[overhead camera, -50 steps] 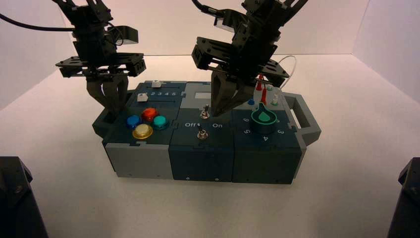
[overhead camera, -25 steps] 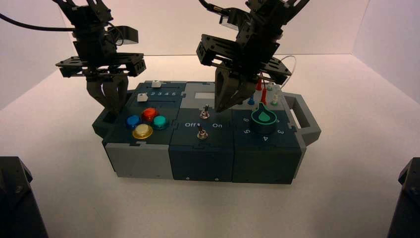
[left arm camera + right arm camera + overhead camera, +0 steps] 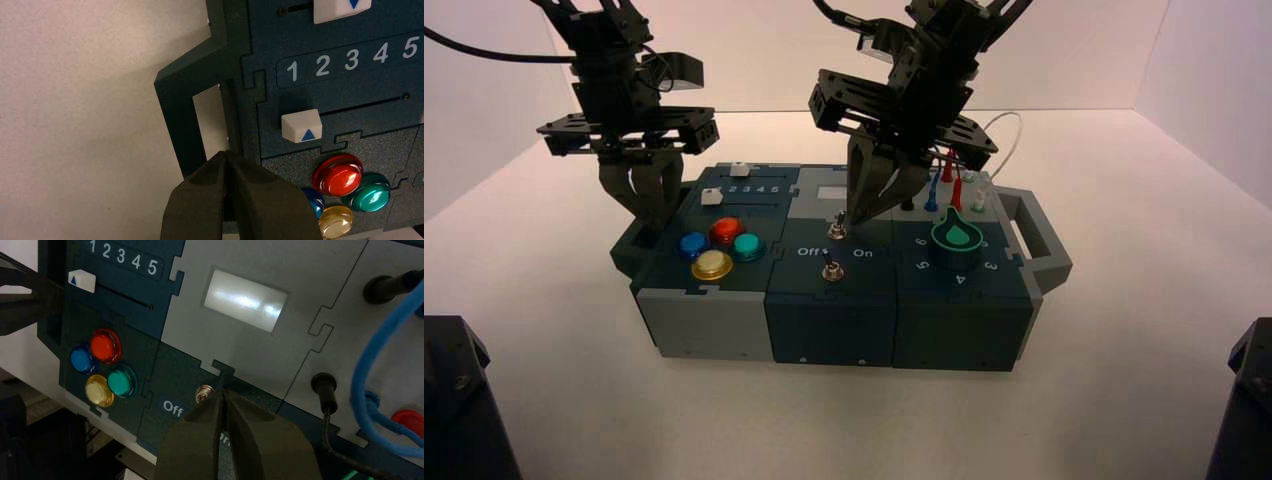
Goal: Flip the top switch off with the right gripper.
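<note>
The top switch (image 3: 835,229) is a small silvery toggle on the dark middle panel of the box, behind the twin toggle (image 3: 830,268) that stands between "Off" and "On". My right gripper (image 3: 854,220) is shut and empty. Its tips point down just to the right of the top switch, close to its lever. In the right wrist view the switch (image 3: 203,392) shows right beside the gripper's tips (image 3: 223,393); I cannot tell whether they touch. The fingers (image 3: 260,440) hide the twin toggle there. My left gripper (image 3: 652,212) is shut and hangs idle over the box's left handle (image 3: 185,100).
Red, blue, teal and yellow buttons (image 3: 719,247) sit at the front left, with two white sliders (image 3: 301,126) behind them. A green knob (image 3: 957,240) and plugged wires (image 3: 949,180) stand just right of my right gripper. A grey handle (image 3: 1036,235) sticks out on the right.
My right gripper has shifted left, so its tips are now close beside the top switch. The left arm has not moved.
</note>
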`<state>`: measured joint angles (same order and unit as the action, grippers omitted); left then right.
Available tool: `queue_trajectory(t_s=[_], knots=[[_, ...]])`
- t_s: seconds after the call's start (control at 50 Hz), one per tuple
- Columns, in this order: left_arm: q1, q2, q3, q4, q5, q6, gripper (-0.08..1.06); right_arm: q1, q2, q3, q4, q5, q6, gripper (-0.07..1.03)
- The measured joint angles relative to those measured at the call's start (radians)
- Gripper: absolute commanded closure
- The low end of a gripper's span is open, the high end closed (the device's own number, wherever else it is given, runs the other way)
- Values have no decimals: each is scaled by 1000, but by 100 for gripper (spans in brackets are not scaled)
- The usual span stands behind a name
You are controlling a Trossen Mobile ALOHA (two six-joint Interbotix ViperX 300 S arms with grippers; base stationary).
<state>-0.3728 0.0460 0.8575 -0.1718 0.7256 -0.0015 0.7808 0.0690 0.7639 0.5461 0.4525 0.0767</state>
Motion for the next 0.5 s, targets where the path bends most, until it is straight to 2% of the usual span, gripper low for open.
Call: queue_trajectory(t_s=[0.5], knots=[[-2, 0, 0, 0, 2, 0, 101, 8, 0, -6, 23, 17, 0, 99]])
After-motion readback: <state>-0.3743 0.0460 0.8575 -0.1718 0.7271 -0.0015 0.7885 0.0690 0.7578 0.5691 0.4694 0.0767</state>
